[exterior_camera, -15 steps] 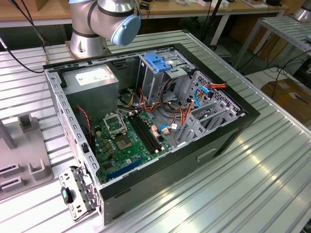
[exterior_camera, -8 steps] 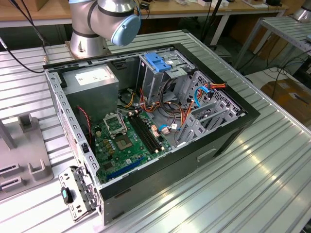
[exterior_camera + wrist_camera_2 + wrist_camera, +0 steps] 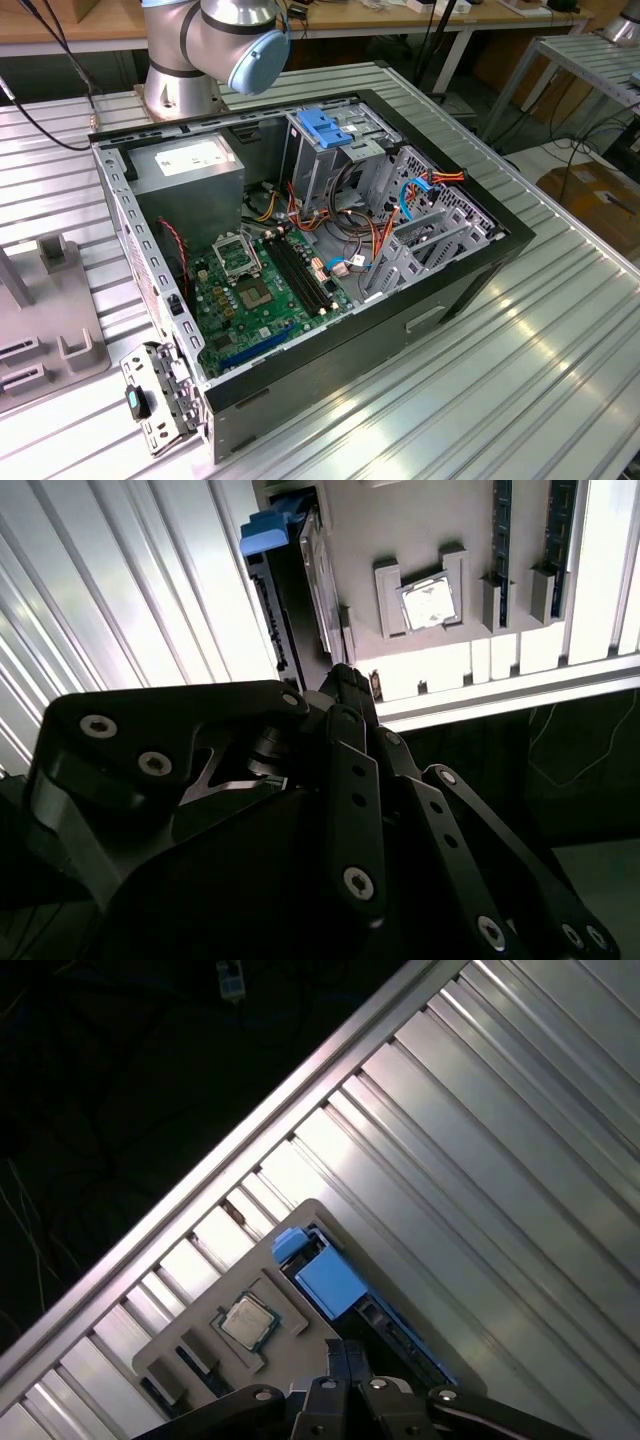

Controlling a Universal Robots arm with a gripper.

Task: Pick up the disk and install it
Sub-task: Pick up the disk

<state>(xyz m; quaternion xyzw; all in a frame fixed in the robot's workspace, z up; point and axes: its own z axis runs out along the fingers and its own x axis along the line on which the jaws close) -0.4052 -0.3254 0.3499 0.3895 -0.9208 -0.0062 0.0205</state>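
The disk (image 3: 318, 575) stands on edge in a slot of a grey holder (image 3: 400, 525), with its blue carrier frame (image 3: 270, 530) at one end. In the first wrist view the disk's blue frame (image 3: 328, 1278) shows at the edge of the same grey holder (image 3: 190, 1355). My gripper (image 3: 345, 675) hangs above the holder, close to the disk but apart from it, and its black fingers are shut together with nothing between them. In the first wrist view the gripper (image 3: 347, 1350) sits just beside the blue frame.
A processor chip (image 3: 430, 602) and memory sticks (image 3: 500, 530) rest in the holder. In the exterior view an open computer case (image 3: 480, 270) lies on the ribbed metal table (image 3: 560, 360), holding a motherboard (image 3: 260, 290), a grey power supply (image 3: 190, 165) and a drive cage with a light-blue bracket (image 3: 325, 128).
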